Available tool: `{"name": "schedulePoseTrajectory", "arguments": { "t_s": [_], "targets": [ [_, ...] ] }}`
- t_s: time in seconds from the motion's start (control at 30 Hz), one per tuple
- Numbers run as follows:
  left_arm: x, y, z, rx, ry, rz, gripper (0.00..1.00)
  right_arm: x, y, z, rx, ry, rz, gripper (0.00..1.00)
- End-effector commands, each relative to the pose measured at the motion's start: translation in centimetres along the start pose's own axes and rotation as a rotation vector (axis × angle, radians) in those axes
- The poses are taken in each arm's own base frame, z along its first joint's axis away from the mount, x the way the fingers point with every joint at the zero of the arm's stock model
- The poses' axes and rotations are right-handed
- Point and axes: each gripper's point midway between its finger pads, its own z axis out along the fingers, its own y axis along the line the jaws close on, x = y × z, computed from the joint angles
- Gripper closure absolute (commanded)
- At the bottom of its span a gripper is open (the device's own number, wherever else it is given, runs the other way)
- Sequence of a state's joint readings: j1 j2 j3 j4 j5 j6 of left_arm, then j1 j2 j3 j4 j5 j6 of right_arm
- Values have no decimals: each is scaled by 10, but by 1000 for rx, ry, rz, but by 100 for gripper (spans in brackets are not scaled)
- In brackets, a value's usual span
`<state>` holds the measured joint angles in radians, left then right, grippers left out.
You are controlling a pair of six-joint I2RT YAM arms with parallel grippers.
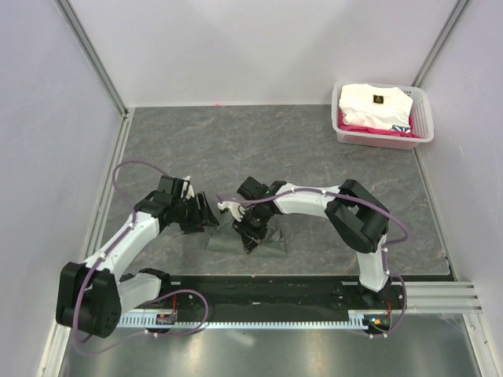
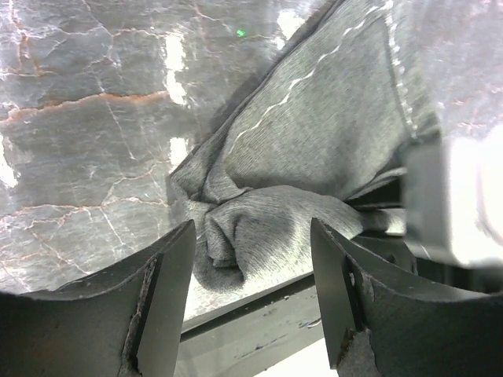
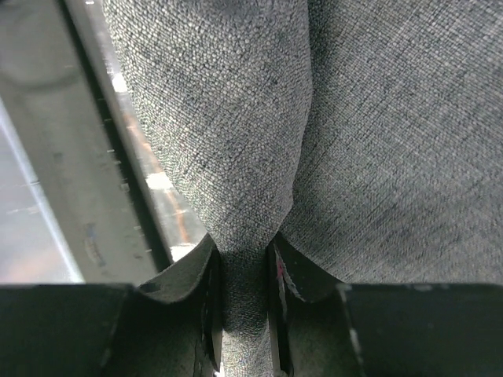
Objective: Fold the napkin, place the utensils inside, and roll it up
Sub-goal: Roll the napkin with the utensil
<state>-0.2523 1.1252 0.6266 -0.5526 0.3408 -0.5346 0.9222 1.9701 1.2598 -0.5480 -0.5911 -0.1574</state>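
**Napkin's a crumpled heap, no proper fold yet**

The thin grey-green cloth napkin (image 1: 271,246) sits bunched up at the near edge of the grey marbled desk (image 1: 236,149), right between the two arms. The right gripper (image 3: 242,263) has its jaws clamped on a pinched ridge of the cloth. The left gripper (image 2: 251,236) has its jaws apart, with a wad of cloth just ahead of the gap, not gripped. So I'd say the fold isn't done, and tucking in the spoon and rolling are both left; the spoon doesn't show in any view. Writing-wise, the white folded garment (image 1: 373,106) in the white plastic basket (image 1: 424,126) at the far right has a small dark logo (image 1: 376,99), too tiny to read.
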Motion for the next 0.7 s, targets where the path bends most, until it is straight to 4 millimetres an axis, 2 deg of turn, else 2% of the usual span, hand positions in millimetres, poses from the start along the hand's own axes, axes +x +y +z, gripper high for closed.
{"name": "schedulePoseTrajectory", "arguments": {
  "t_s": [0.0,0.17,0.47,0.67],
  "targets": [
    [2,-7,-7,50,-30,-2,33,69,1,20,-82,242,169,78],
    [10,-22,-9,159,-21,-2,35,72,-1,21,-143,255,240,77],
    [30,-26,-4,200,46,-31,38,68,-11,25,-206,250,328,77],
    [35,-34,-5,243,51,-4,39,69,-18,26,-210,259,348,78]
  ]
}}
